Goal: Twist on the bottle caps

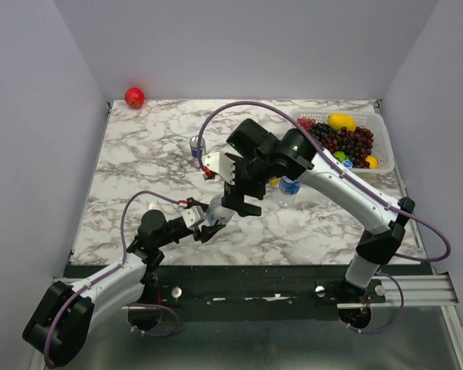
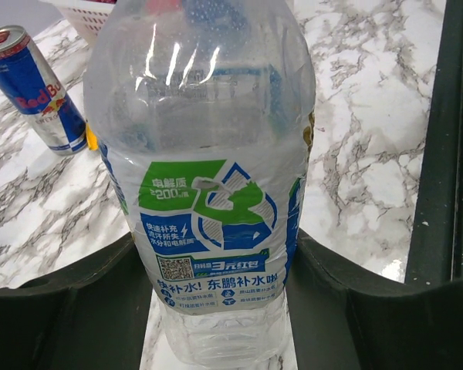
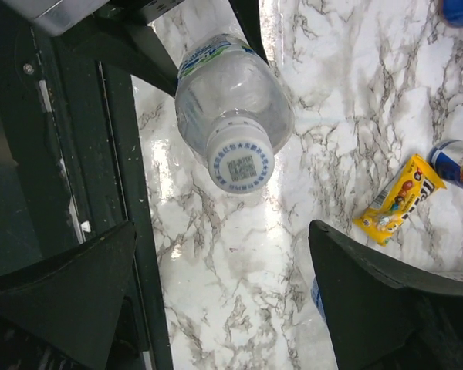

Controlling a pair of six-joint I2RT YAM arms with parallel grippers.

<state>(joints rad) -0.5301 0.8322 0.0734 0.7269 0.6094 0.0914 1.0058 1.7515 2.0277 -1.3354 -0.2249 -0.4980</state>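
Observation:
A clear bottle [image 2: 208, 154] with a blue-and-white label is held upright in the air near the table's front edge [image 1: 216, 209]. My left gripper [image 2: 216, 308] is shut on its lower body, one finger on each side. In the right wrist view the bottle [image 3: 233, 104] is seen from above, with a whitish, blue-ringed cap [image 3: 241, 159] on its neck. My right gripper [image 3: 224, 301] is open and empty. It hangs above the bottle [image 1: 243, 202], clear of the cap. No loose caps show.
A Red Bull can [image 2: 38, 89] stands beyond the bottle, beside a yellow candy pack [image 3: 397, 200]. Another can [image 1: 197, 145] stands mid-table. A blue-topped container [image 1: 289, 186] sits under my right arm. A white fruit basket [image 1: 374, 123] is at the far right and a red apple [image 1: 134, 97] at the far left.

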